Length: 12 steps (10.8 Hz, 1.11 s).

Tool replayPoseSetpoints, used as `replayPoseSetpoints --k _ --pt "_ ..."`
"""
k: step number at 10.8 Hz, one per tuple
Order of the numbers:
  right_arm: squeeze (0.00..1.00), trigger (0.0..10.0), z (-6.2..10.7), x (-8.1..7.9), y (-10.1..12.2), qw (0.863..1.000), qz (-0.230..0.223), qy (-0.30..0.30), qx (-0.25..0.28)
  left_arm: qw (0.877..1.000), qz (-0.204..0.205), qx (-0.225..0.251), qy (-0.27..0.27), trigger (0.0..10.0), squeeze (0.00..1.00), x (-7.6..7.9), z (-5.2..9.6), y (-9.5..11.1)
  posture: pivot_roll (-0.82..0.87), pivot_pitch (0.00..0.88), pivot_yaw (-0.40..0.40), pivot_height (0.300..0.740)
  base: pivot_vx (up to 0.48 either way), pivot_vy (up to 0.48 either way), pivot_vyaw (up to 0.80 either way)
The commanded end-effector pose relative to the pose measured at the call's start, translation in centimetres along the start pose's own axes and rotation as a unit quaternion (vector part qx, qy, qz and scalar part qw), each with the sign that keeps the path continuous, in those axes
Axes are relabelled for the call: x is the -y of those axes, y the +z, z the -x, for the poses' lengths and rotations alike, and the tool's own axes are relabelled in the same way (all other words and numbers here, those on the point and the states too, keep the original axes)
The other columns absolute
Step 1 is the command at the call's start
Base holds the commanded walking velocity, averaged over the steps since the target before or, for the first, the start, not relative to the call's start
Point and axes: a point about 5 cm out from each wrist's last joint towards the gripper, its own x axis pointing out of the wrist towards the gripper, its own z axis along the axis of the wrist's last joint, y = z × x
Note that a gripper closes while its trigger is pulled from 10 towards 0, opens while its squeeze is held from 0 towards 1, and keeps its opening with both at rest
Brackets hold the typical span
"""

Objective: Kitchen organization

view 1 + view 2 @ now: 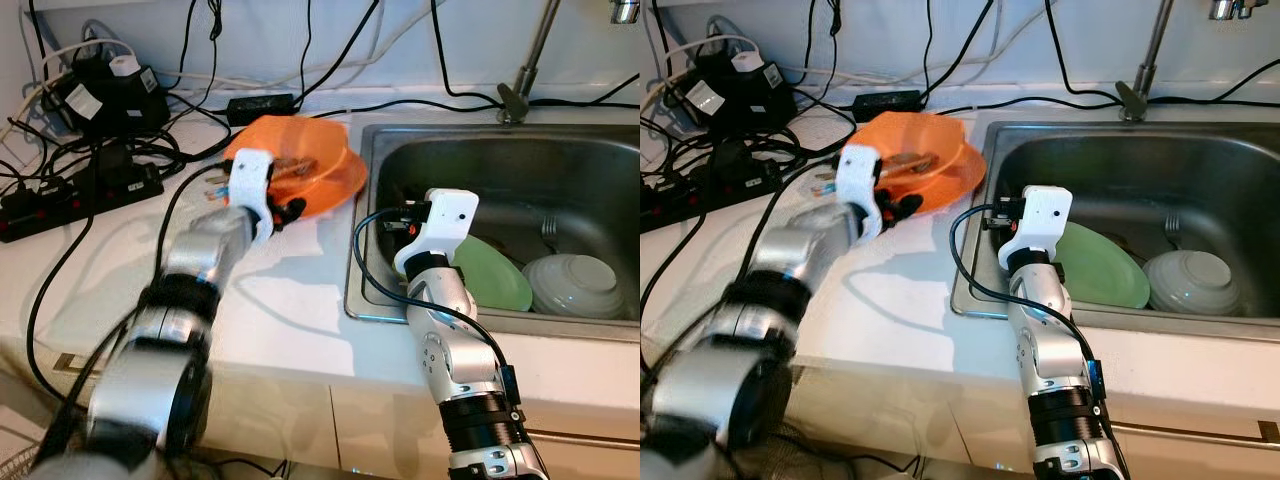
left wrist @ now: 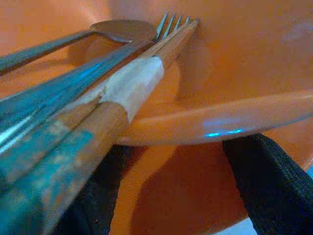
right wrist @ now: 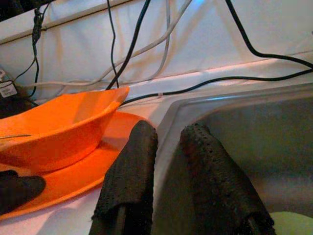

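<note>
An orange bowl (image 1: 295, 150) sits on an orange plate (image 1: 335, 190) on the white counter, just left of the sink. In the bowl lie a fork (image 2: 168, 24), a spoon (image 2: 122, 29) and taped wooden chopsticks (image 2: 132, 83). My left gripper (image 1: 285, 212) is open at the plate's near rim, its black fingers (image 2: 266, 181) spread under the bowl's edge. My right gripper (image 3: 168, 134) hovers over the sink's left rim, fingers close together and holding nothing.
In the steel sink (image 1: 420, 150) lie a green plate (image 1: 495, 275), a white bowl (image 1: 573, 285) and a fork (image 1: 549, 232). The faucet (image 1: 520, 90) stands behind. Power strips (image 1: 80, 190), adapters and black cables crowd the counter's back left.
</note>
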Motion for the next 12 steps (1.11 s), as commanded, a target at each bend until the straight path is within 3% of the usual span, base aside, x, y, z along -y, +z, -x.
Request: replayPoseSetpoints --k 1,4,6,7,8,12 --pt "0.0 10.0 0.1 0.0 -0.8 1.0 -0.008 0.0 -0.016 0.996 0.023 -0.083 0.0 10.0 0.0 -0.2 0.8 -3.9 0.11 0.043 0.129 0.74 0.0 0.0 0.0" --pt "0.0 10.0 -0.2 -0.5 -0.8 1.0 -0.012 0.009 -0.018 0.996 0.029 -0.081 0.004 10.0 0.0 0.6 4.5 -4.8 0.14 0.045 0.124 0.74 0.0 0.0 0.0" --pt "0.0 10.0 -0.2 -0.5 -0.8 1.0 -0.012 0.009 -0.018 0.996 0.029 -0.081 0.004 10.0 0.0 0.6 4.5 -4.8 0.14 0.045 0.124 0.74 0.0 0.0 0.0" --pt "0.0 10.0 -0.3 -0.5 -0.9 1.0 -0.013 0.012 -0.019 0.996 0.032 -0.083 0.008 10.0 0.0 1.4 6.5 -5.1 0.18 0.051 0.123 0.74 0.0 0.0 0.0" --pt "0.0 10.0 -0.4 -0.5 -1.0 1.0 -0.014 0.014 -0.021 0.995 0.034 -0.089 0.01 10.0 0.0 2.7 9.6 -5.5 0.18 0.053 0.119 0.74 0.0 0.0 0.0" --pt "0.0 10.0 -1.0 -0.8 -1.0 0.999 -0.014 0.023 -0.022 0.995 0.029 -0.096 0.024 10.0 0.0 3.7 12.8 -5.3 0.22 0.047 0.101 0.74 0.0 0.0 0.0"
